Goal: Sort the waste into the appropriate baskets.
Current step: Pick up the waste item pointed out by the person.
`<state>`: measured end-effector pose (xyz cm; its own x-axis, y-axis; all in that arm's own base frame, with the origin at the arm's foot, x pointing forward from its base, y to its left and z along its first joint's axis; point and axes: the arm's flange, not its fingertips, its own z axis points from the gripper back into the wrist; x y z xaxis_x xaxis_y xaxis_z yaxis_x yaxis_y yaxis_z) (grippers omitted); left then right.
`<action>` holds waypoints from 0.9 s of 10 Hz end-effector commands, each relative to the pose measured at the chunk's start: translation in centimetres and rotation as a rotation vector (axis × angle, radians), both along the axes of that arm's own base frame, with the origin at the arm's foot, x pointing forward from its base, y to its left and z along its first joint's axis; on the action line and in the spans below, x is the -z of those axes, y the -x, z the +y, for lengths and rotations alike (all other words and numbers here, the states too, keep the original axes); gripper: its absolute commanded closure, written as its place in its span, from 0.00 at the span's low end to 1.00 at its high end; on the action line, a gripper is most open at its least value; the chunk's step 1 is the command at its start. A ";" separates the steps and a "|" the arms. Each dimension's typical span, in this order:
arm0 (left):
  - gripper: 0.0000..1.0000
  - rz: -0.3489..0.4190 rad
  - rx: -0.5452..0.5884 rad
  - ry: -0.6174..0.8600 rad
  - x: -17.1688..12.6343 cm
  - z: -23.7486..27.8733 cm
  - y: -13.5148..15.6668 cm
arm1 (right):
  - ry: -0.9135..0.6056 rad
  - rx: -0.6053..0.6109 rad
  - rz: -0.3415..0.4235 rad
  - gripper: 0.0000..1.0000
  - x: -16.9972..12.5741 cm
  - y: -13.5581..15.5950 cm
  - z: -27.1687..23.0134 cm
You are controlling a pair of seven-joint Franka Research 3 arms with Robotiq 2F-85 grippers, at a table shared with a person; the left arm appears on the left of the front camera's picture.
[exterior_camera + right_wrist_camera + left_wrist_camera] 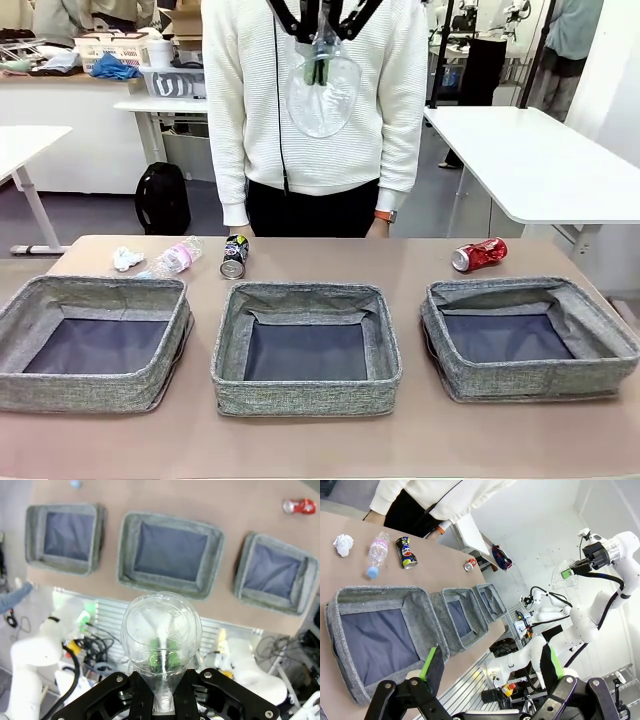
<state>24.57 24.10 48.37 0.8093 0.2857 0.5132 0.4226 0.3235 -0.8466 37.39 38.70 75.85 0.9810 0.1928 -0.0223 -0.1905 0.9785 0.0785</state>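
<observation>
Three baskets (305, 395) are sitting in a row, and you are holding a clear plastic cup, high and roughly over the middle one, right fingers (142, 695) pinching it, likely to clear the rims. Your left fingers (431, 662) are hovering spread, empty, high off the left end; other litter (235, 255) is lying along the far edge of the table (340, 262).

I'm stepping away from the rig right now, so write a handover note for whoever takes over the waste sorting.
Left gripper: open, empty.
Right gripper: shut on the clear plastic cup, raised high.
Left basket, middle basket, right basket: all empty.
Lying beyond them: paper wad, blue-capped bottle, black can, red can.
Done: nothing binned.
Left: all five items.
</observation>
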 end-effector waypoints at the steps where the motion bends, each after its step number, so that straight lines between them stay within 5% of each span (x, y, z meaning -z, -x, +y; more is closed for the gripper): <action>1: 0.00 -0.024 0.003 0.009 -0.2 0.0 0.0 | -0.008 -0.019 -0.009 0.93 -0.1 0.4 0.3; 9: 0.00 -0.024 0.003 0.009 -0.2 0.0 0.0 | -0.008 -0.019 -0.009 0.93 -0.1 0.4 0.3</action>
<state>24.57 24.10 48.36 0.8090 0.2854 0.5139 0.4233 0.3237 -0.8462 37.20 39.06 75.74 0.9788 0.2033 -0.0243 -0.2008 0.9763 0.0804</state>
